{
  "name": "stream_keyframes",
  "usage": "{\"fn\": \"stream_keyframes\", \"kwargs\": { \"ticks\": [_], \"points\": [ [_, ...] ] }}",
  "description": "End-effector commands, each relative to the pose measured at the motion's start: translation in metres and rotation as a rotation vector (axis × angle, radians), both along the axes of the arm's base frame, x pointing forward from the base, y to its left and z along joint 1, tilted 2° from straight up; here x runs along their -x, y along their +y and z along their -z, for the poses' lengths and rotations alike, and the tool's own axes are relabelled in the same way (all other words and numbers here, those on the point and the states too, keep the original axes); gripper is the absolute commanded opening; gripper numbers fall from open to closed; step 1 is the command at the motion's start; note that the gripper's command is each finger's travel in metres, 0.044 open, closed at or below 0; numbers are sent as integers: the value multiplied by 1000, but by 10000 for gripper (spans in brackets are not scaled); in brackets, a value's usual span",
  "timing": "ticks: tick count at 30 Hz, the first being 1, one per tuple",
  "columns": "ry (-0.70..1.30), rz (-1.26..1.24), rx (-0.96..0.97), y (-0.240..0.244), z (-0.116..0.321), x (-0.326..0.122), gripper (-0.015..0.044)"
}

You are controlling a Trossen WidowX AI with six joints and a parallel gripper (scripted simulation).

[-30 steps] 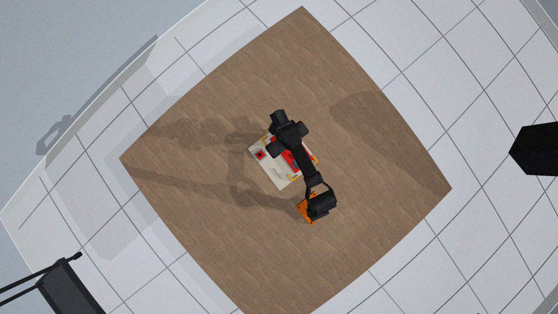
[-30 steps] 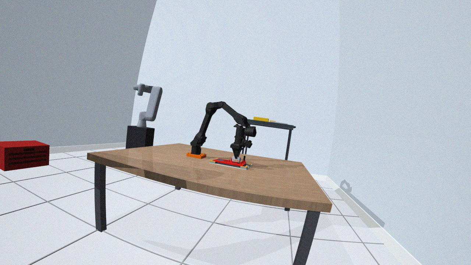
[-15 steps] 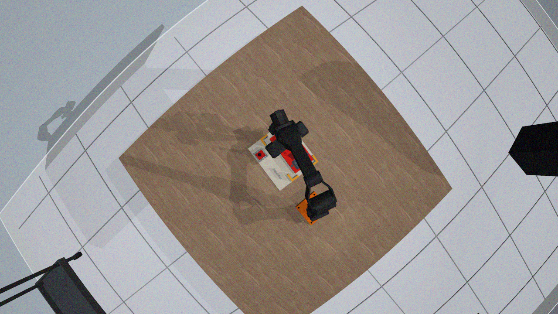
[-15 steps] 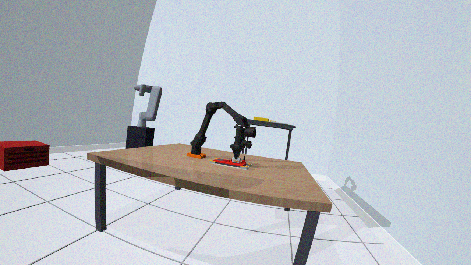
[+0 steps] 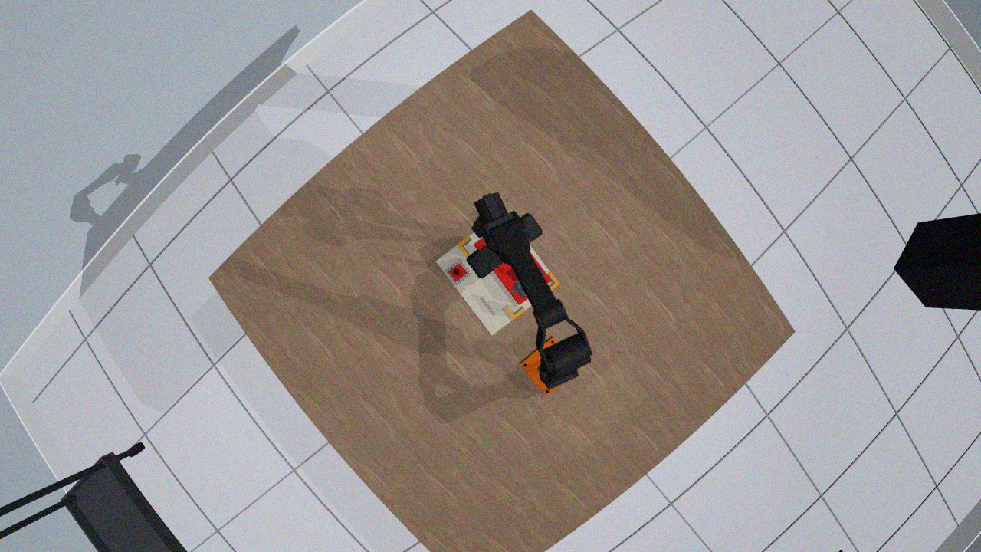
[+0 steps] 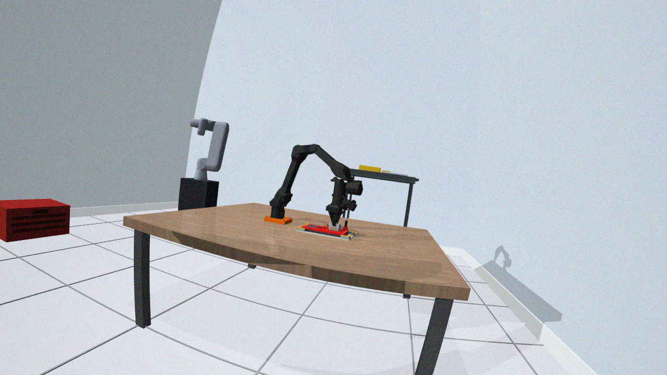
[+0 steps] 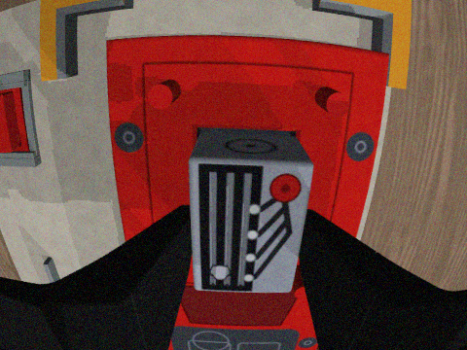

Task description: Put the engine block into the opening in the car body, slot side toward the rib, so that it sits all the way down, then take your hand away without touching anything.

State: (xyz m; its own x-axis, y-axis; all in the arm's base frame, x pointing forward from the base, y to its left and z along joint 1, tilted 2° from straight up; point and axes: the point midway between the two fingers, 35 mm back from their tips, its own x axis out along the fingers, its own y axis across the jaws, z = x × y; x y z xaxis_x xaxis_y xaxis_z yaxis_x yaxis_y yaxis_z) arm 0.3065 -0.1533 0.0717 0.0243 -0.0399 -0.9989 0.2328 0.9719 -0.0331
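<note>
The grey engine block (image 7: 277, 255) (image 6: 333, 227) is upright between the fingers of my gripper (image 7: 247, 220) (image 6: 334, 223), which is shut on it. Its striped top, with a red round cap, faces the wrist camera. The block stands over the opening in the red car body (image 7: 131, 194) (image 6: 317, 227) (image 5: 506, 280). Its lower end appears to reach into the opening, and its upper part stands above the red surface. Thin dark strips of the opening show at the block's far corners. The block hides most of the opening; I cannot see the rib or the slot.
The car body lies on a pale board (image 5: 488, 317) (image 7: 88, 126) between yellow corner brackets (image 7: 400, 58). Two red pegs (image 7: 162, 95) rise beyond the block. A grey-framed socket (image 7: 34, 122) (image 5: 450, 272) is left of the car body. The orange arm base (image 5: 533, 370) (image 6: 277, 220) is nearby.
</note>
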Motion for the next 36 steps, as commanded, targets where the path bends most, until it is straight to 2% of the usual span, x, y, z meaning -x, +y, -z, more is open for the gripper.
{"fn": "stream_keyframes", "kwargs": {
  "ticks": [1, 20, 31, 36],
  "points": [
    [-1, 5, -1, 0, 2, 0, 159],
    [-1, 3, -1, 0, 6, 0, 159],
    [0, 0, 0, 0, 5, 0, 440],
    [0, 0, 0, 0, 5, 0, 440]
  ]
}}
